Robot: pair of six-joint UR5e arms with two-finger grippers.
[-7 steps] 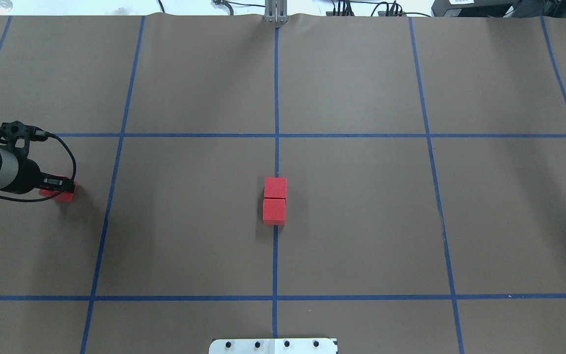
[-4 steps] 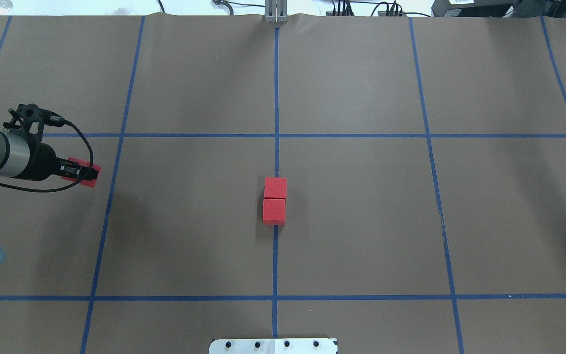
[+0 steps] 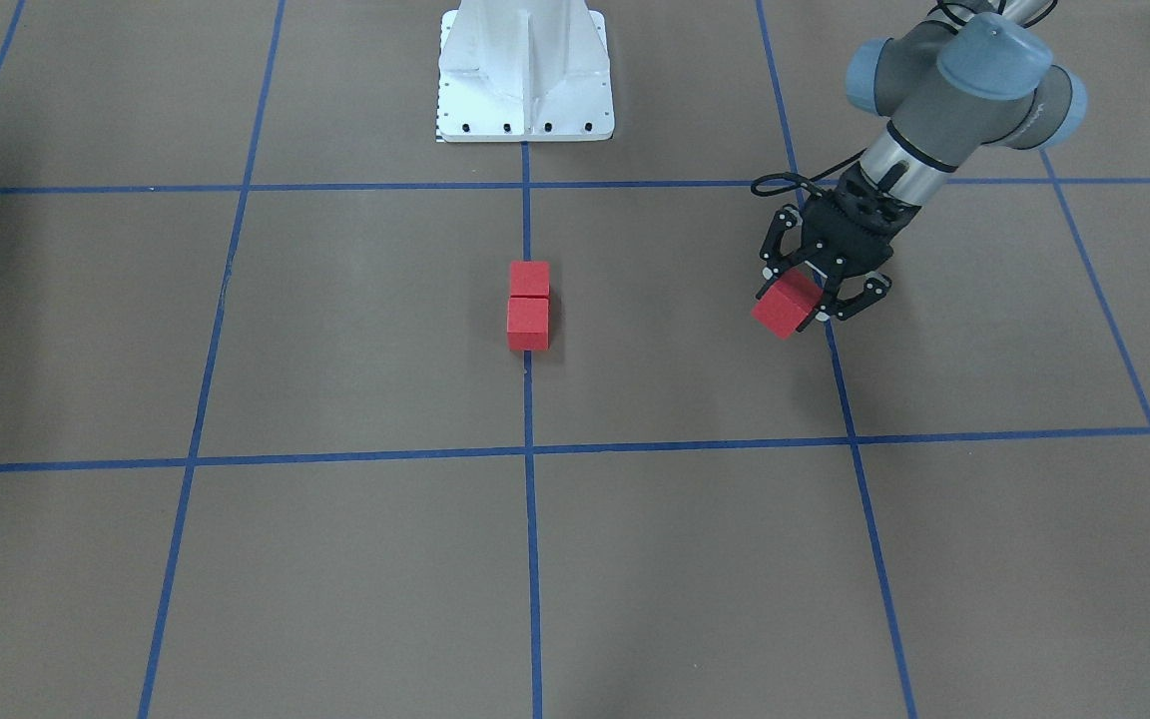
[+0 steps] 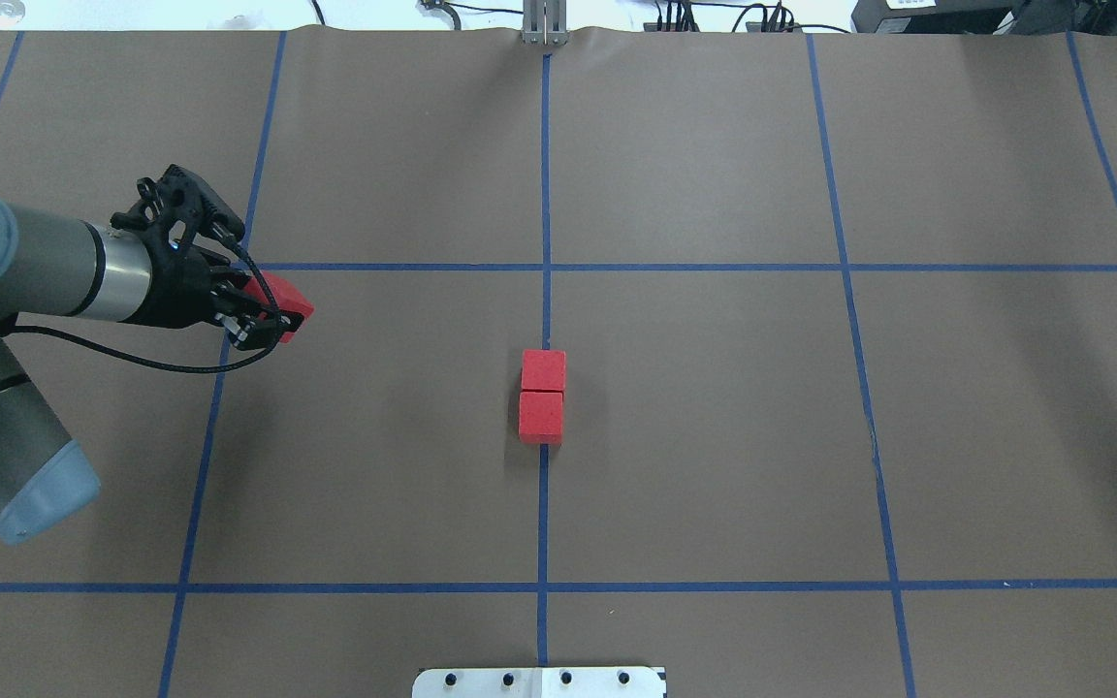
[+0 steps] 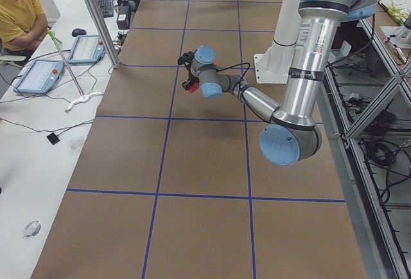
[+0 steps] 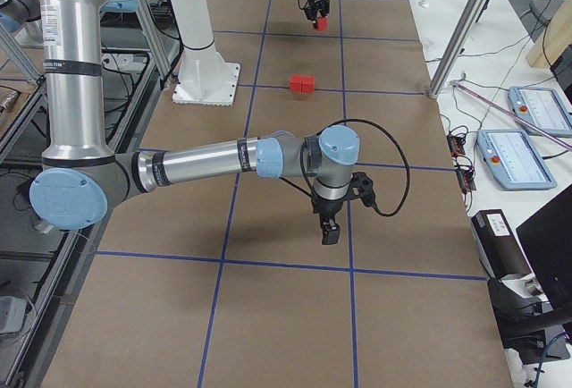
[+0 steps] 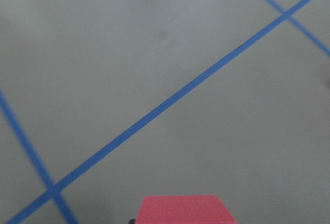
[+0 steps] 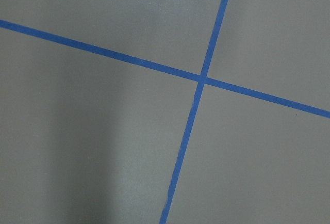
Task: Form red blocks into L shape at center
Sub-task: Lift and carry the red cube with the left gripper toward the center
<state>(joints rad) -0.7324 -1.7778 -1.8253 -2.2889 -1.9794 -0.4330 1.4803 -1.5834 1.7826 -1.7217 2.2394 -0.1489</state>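
Two red blocks [image 4: 544,369] [image 4: 541,417] sit touching in a line on the centre blue tape line; they also show in the front-facing view [image 3: 529,279] [image 3: 527,324]. My left gripper [image 4: 272,312] [image 3: 800,300] is shut on the third red block [image 4: 291,301] [image 3: 785,308] and holds it above the table, left of the pair. That block fills the bottom edge of the left wrist view [image 7: 185,211]. My right gripper [image 6: 331,231] shows only in the exterior right view, far from the blocks; it is open.
The brown table is marked with a blue tape grid [image 4: 544,194]. The white robot base plate [image 3: 525,70] [image 4: 539,682] stands at the near edge. A metal post [image 4: 544,24] stands at the far edge. An operator [image 5: 19,15] sits beyond the table.
My left gripper has lifted the red block and carried it right and up in the overhead view, across the left grid line, toward the centre pair. The two centre blocks have not moved.
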